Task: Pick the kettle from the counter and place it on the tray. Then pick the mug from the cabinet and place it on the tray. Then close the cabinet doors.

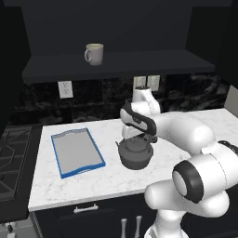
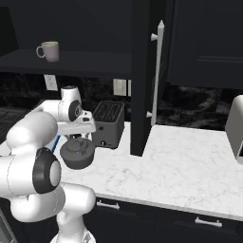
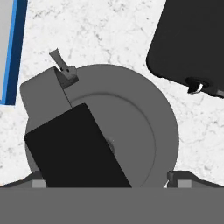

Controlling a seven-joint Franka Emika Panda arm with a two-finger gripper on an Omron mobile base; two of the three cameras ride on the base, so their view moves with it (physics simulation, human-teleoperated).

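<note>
Stovetop grates (image 1: pixel 11 153) sit at the far left, then the blue-rimmed tray (image 1: pixel 76 152) lies flat on the white marble-look counter (image 1: pixel 60 186), and just right of it stands the squat dark grey kettle (image 1: pixel 135 153), apart from the tray. The end effector (image 1: pixel 137 137) hangs directly over the kettle with its jaws spread fully wide, holding nothing; the hand view looks down on the domed lid between the fingertips (image 3: pixel 183 178). The kettle looks rigid, fairly heavy and smooth-sided, so the thin arched handle is probably the safest hold. A boxy toaster (image 2: pixel 108 123) stands close on its right, leaving little side room. Above, the beige mug (image 1: pixel 94 53), light and breakable, waits on the cabinet shelf (image 1: pixel 116 67), and one open cabinet door (image 2: pixel 142 80) juts over the counter.
</note>
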